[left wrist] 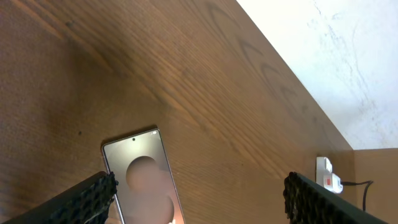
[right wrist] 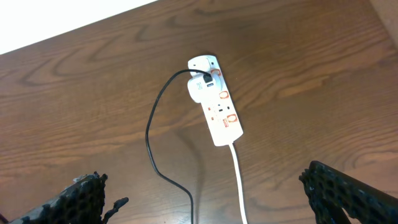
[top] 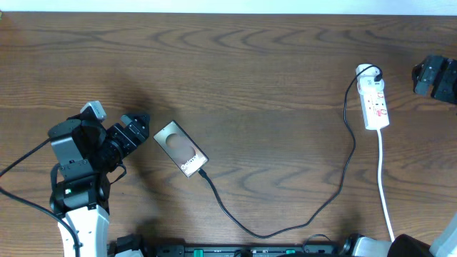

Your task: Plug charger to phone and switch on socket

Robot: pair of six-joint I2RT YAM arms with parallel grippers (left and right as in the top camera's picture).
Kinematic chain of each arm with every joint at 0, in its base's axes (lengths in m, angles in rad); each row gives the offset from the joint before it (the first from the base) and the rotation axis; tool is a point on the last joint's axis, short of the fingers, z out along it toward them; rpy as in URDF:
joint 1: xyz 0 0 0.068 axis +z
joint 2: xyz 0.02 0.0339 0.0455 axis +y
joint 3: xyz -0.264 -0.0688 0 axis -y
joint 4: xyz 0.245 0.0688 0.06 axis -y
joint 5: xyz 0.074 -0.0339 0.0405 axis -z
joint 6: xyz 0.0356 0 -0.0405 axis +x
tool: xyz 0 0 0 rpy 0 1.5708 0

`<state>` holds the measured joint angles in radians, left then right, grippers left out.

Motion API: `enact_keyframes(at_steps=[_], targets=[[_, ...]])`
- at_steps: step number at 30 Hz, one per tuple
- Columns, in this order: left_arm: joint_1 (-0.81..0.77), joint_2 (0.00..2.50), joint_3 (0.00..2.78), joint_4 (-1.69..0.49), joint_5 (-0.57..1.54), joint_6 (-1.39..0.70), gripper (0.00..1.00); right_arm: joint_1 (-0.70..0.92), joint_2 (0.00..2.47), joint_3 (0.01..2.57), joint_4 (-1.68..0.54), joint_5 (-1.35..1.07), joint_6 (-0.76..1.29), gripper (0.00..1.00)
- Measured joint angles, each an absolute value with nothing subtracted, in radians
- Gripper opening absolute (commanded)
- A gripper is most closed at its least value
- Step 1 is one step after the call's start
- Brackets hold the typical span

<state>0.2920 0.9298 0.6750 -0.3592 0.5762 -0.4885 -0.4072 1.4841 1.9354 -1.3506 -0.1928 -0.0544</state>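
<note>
The left end effector and right end effector both gape, empty. The light, limp charger trails across the worktop, its tip at the phone. I'd pinch just behind the stiff plug.

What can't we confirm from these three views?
- Overhead: whether the thin black charger cable's plug tip is seated in the flat dark Galaxy phone; too small.
- Left wrist: phone's port end, cut off by the bottom edge.
- Right wrist: switch positions on the narrow white power strip; too small.
</note>
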Motion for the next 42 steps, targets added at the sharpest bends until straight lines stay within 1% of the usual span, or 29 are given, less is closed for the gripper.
enact_keyframes(at_steps=[31,36,42], targets=[[0.285,0.929,0.675,-0.362,0.567,-0.488,0.88,-0.407,1.485,1.935,-1.35,-0.193,-0.054,0.99],[0.202,0.879,0.672,-0.4,0.477,-0.488,0.88,-0.407,1.485,1.935,-1.35,-0.193,-0.054,0.99],[0.004,0.655,0.59,-0.401,0.243,-0.481,0.88,-0.407,1.485,1.935,-1.351,-0.192,-0.054,0.99]])
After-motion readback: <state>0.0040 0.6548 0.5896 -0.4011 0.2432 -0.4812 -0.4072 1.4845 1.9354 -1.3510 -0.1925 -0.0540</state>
